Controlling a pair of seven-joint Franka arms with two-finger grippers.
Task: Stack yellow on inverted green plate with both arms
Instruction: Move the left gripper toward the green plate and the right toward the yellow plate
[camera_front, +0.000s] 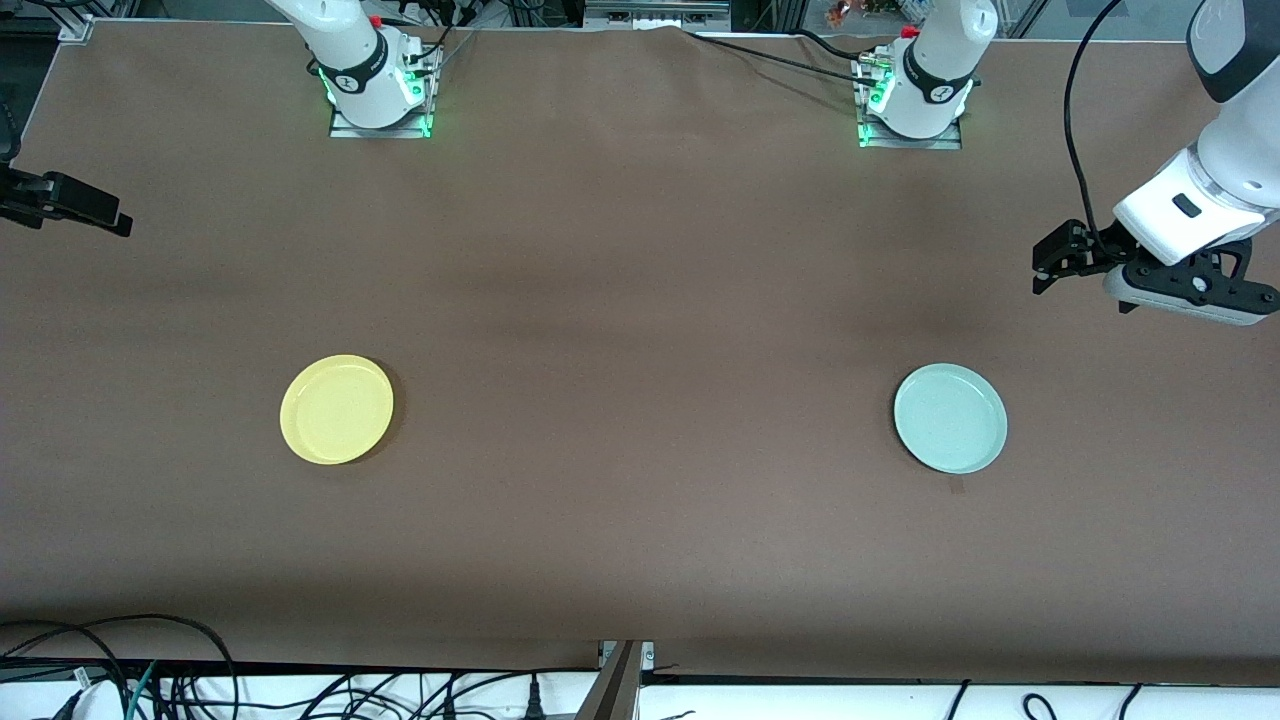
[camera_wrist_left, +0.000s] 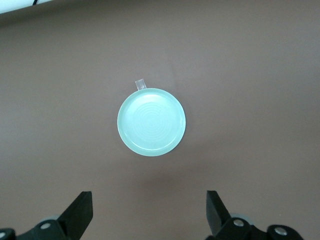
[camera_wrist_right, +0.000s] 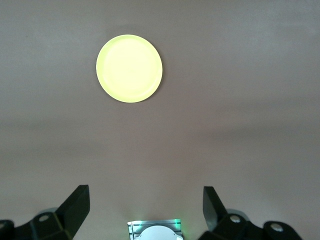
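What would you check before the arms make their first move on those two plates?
1. Green plate right side up, so it needs flipping first: ok, its hollow with rings faces up in the left wrist view.
2. Yellow plate lying free toward the right arm's end of the table: ok.
3. Left gripper open, holding nothing, up in the air at its own end of the table: ok.
4. Right gripper open, holding nothing: ok.
5. Plates apart, nothing between them: ok.
6. Small clear tab at the green plate's edge, touching or stuck to it: cannot tell.
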